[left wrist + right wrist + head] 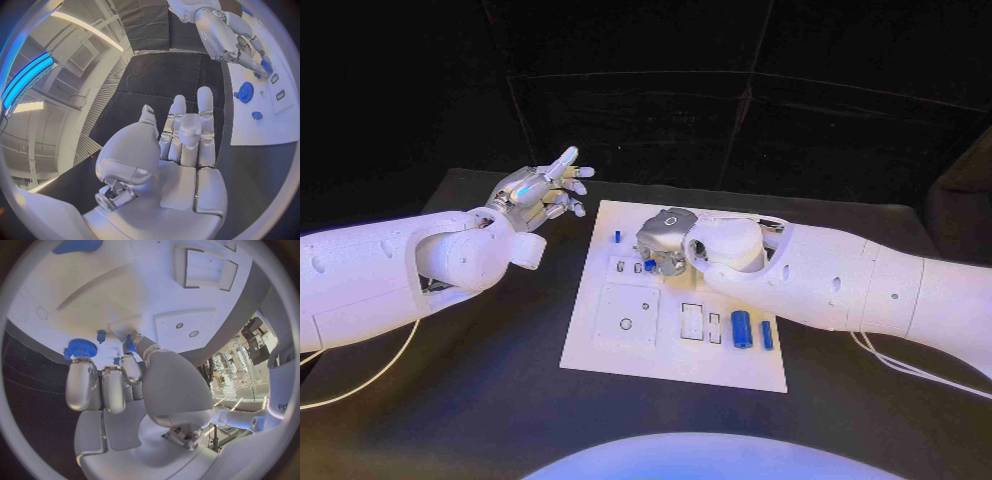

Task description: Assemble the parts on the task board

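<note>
The black surface [473, 400] carries the white task board [678, 345] at its middle, with dark walls behind. The left hand [542, 192] hangs raised off the board's far left corner, fingers partly bent, holding nothing; the left wrist view confirms the bare palm and shows a lit ceiling and slatted wall beyond. The right hand [664, 240] is bent down over the board's far half. In the head view its fingertips are hidden, whereas the right wrist view shows thumb and a finger close to a small blue part [129, 344]. Just beside that hand's curled fingers stands a blue gear [79, 347], also seen in the left wrist view, and a small blue peg [101, 334]. On the side of the right forearm, near the board's edge, lie two blue cylinders [741, 328], visible from the head camera.
</note>
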Available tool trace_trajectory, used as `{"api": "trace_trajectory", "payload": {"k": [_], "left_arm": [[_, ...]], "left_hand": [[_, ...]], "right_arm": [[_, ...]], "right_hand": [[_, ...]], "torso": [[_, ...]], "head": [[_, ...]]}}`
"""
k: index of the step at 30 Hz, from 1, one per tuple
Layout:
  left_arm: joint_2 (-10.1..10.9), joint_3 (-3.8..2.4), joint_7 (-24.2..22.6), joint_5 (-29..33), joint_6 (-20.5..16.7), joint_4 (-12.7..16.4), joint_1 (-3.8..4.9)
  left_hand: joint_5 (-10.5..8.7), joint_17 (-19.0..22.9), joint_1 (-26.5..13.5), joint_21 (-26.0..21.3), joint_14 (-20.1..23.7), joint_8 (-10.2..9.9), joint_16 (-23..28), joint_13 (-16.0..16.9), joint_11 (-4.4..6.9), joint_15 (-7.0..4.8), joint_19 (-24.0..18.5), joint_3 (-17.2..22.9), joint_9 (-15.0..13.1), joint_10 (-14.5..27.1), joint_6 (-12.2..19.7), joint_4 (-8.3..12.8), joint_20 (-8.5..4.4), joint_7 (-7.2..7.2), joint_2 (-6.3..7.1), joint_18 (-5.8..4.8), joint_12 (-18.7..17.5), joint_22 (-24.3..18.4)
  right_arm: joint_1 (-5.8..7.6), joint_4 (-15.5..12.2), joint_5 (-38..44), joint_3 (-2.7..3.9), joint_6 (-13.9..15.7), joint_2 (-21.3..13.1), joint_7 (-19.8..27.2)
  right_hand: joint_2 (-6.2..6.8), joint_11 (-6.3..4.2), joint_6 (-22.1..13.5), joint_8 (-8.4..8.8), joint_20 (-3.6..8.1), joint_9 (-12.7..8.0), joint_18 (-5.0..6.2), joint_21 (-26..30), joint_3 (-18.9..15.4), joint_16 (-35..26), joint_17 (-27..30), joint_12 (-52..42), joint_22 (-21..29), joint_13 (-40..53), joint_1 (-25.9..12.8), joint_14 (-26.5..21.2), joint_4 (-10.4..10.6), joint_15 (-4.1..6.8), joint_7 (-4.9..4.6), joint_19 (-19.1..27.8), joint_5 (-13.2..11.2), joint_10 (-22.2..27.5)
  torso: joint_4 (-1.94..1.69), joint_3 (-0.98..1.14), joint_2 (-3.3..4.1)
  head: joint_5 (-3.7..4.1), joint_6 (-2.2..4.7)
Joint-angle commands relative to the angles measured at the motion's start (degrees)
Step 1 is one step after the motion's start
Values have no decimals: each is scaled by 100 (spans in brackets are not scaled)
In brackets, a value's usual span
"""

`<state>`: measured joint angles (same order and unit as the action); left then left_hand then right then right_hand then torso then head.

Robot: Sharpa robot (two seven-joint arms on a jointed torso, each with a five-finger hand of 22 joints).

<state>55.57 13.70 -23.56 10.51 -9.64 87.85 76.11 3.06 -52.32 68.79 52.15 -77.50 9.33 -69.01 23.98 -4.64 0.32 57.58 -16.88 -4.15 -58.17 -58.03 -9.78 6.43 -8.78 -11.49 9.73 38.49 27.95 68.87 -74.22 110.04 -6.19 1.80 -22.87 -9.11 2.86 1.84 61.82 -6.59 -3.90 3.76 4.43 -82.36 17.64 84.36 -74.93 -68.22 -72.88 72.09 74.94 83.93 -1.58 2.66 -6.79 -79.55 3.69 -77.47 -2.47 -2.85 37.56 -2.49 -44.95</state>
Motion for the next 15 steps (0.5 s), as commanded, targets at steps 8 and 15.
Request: {"api": "trace_trajectory", "payload": {"k": [8,15], "left_arm": [[-15,-5,10,5,64,-7,10],[-20,-5,29,5,72,-10,10]], "left_hand": [[-25,-5,42,-41,-3,-13,-6,-12,4,4,30,8,0,46,10,35,22,-19,8,80,-30,-8],[-25,-5,42,-41,-3,-13,-6,-12,4,4,30,8,0,46,10,35,22,-19,8,80,-30,-8]], "right_arm": [[11,-9,27,1,187,1,70],[11,-12,27,1,239,-9,120]], "right_hand": [[108,28,-241,184,-44,-15,-55,43,-25,-41,-529,116,48,-87,24,387,-16,-69,-17,23,-49,120],[103,26,-249,212,-46,-6,-51,54,12,-44,-528,119,66,-92,98,386,-56,-68,-14,30,-45,127]], "torso": [[0,0,1],[0,1,3]], "head": [[8,-10],[8,-14]]}}
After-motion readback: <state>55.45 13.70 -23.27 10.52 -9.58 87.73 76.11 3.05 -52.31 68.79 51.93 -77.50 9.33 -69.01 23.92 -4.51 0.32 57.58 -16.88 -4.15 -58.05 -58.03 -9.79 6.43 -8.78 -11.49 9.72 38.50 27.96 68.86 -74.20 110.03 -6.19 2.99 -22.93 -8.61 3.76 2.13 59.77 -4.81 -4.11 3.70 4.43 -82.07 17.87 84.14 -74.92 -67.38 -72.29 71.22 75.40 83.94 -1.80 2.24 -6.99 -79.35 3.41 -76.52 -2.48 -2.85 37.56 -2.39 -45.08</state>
